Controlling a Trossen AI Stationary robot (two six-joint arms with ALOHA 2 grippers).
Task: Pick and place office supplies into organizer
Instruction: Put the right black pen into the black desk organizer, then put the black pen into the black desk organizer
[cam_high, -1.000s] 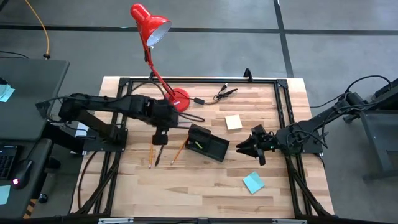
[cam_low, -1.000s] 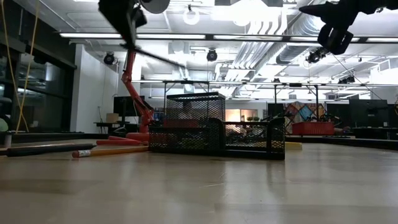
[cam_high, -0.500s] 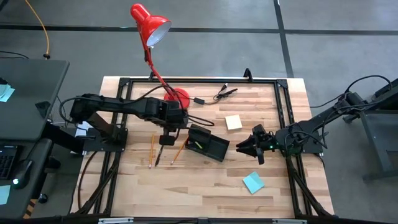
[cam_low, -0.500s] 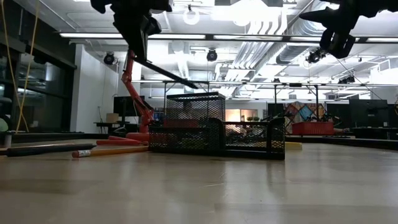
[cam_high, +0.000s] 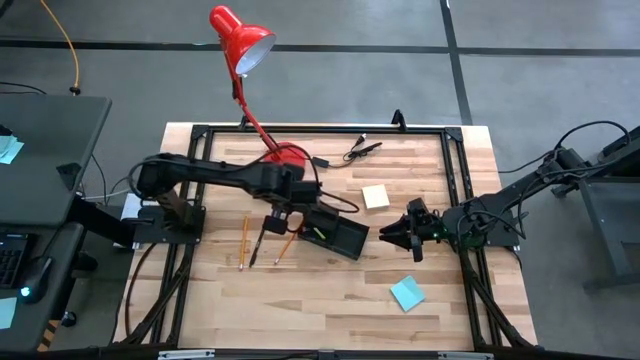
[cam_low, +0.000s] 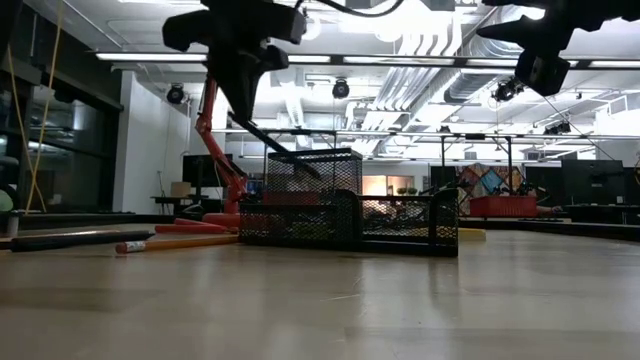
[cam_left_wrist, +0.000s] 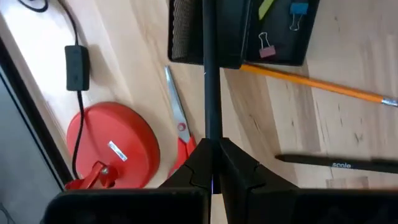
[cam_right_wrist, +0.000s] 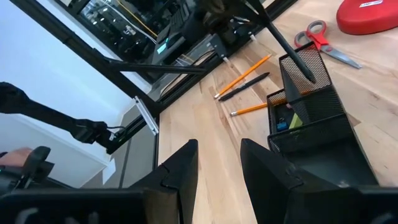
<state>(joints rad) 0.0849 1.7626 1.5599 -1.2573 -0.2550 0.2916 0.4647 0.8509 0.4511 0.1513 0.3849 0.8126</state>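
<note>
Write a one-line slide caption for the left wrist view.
Left gripper shut on a dark pen, its tip over the black organizer; scissors and lamp base alongside.

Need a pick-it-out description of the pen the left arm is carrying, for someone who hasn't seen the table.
Start at the red desk lamp at the table's far edge, then drop to the black mesh organizer mid-table. The left hand hangs over its lamp-side end, shut on a dark pen. Unlike the dark pen and orange pencils lying flat beside it, this one is airborne, tip angled into the organizer.
</note>
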